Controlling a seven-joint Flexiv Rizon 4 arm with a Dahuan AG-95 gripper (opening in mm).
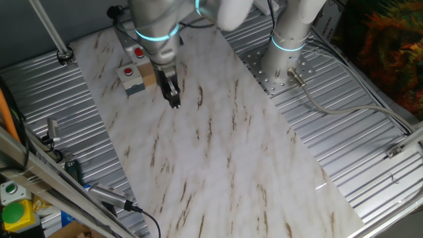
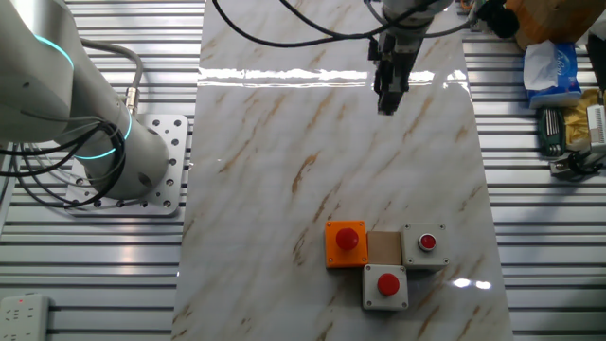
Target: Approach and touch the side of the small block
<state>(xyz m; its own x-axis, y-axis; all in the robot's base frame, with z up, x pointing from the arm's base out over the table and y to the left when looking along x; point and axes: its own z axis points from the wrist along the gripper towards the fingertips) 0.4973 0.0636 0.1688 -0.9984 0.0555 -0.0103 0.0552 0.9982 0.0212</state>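
Small block (image 2: 383,247), a tan wooden cube, sits on the marble-patterned board (image 2: 284,189) near one end, hemmed in by three button boxes: an orange box with a red button (image 2: 346,242) touching one side, a grey box with a red button (image 2: 425,244) against the opposite side, and another grey box with a red button (image 2: 385,285) pressed against a third side. Only the side facing the long bare stretch of the board is uncovered. In one fixed view the block (image 1: 148,79) shows as a tan face just beside the gripper, partly hidden by the arm's wrist, with a grey button box (image 1: 131,77) next to it. The arm reaches over the board with its wrist pointing steeply down, a ring of cyan light (image 1: 156,34) glowing round the joint above the tool. The gripper (image 1: 174,100) hangs fingertips-down over the board; in the other fixed view the gripper (image 2: 387,102) appears well apart from the block, towards the far end of the board, and nothing is between its fingers. Whether the dark fingers are fully clenched I cannot tell. The arm's base (image 2: 114,161) stands on a perforated metal plate (image 2: 169,133) beside the board.
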